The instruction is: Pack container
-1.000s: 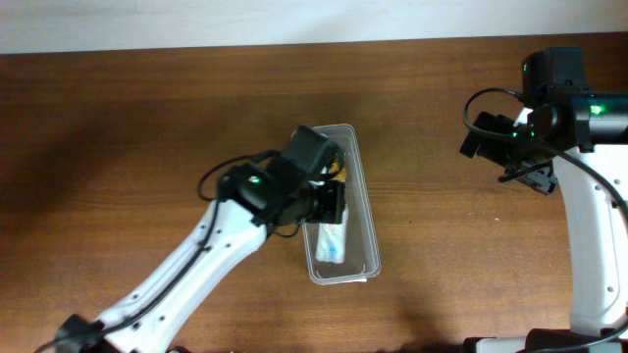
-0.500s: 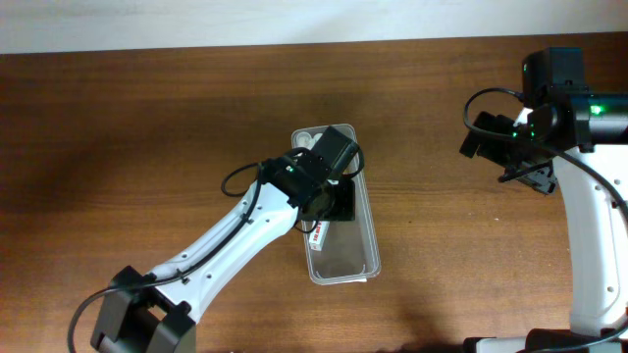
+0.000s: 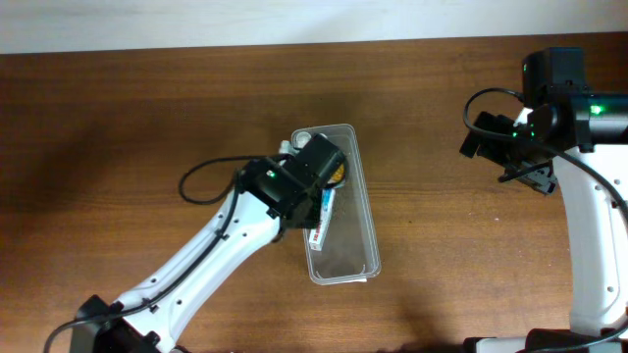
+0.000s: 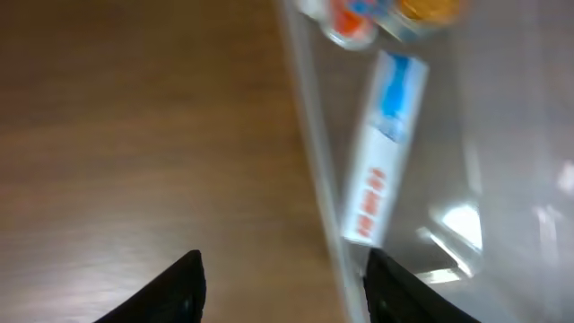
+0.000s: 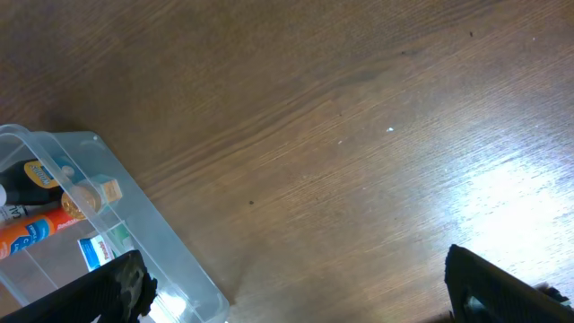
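Note:
The container is a long clear tub in the middle of the table. In it a white-and-blue carton lies along the left wall, with small bottles at the far end. My left gripper is open and empty and hangs over the tub's left wall. In the left wrist view its fingers straddle that wall, with the carton just inside. My right gripper is open and empty at the far right. In the right wrist view it is above bare wood, with the container to its left.
The table is dark brown wood. A white wall edge runs along the back. The right arm's white link stands at the right edge. An orange-topped bottle and others show at the tub's far end.
The left gripper has let go of the carton, which now lies in the container. The gripper has moved back toward the tub's left wall. The right arm has not moved.

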You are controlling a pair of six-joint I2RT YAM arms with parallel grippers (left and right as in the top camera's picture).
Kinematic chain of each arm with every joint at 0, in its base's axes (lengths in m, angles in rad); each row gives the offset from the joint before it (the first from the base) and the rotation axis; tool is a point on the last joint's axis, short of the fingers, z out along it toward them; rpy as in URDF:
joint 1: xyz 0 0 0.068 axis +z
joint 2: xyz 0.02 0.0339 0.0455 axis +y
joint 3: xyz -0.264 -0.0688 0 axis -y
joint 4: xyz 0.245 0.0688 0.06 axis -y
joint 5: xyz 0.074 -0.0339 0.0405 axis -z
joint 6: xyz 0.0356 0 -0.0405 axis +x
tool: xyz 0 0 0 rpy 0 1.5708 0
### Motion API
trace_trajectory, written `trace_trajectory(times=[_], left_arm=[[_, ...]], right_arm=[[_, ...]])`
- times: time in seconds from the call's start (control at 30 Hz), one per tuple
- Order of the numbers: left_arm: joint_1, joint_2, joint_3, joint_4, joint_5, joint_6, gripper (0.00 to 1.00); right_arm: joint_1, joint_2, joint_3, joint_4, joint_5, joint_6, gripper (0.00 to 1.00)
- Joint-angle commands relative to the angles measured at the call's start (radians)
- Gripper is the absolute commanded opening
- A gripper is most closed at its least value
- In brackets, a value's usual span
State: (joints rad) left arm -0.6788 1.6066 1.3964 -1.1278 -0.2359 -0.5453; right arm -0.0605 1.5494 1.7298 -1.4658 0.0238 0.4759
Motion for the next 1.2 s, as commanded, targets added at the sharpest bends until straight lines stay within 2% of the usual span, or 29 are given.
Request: trace_trajectory(times=[0.0,0.13,0.4,0.43,0.47,0.67,1.17], left_arm=[[0.095,-0.092,0.014,-0.007,-0.158,0.013,0.66],[0.271,-0.169,0.014,-0.008,-0.180,0.029,0.81],[0.597,-0.227,0.014,-0.026,-0.110,0.027,0.83],[0.620,-0.227,0.014,-0.029,-0.108,0.027,0.99],[0.642,-0.226,0.012,-0.030,-0.108,0.027,0.99],[0.705,-0.226,0.011,-0.035,-0.108,0.027,0.99],[0.706,-0.226,0.011,-0.034,-0.108,0.023,0.99]], right_arm=[[-0.006,-0.006,0.008,0.000,-0.002,0.012,0.98],[-0.006,-0.006,0.008,0.000,-0.002,0.012,0.98],[-0.006,-0.006,0.008,0.000,-0.002,0.011,0.98],[-0.006,-0.006,0.008,0.000,-0.002,0.012,0.98],[-0.006,-0.006,0.008,0.000,-0.002,0.011,0.98],[-0.006,-0.006,0.008,0.000,-0.002,0.012,0.98],[-0.006,-0.011,0.008,0.000,-0.002,0.012,0.98]])
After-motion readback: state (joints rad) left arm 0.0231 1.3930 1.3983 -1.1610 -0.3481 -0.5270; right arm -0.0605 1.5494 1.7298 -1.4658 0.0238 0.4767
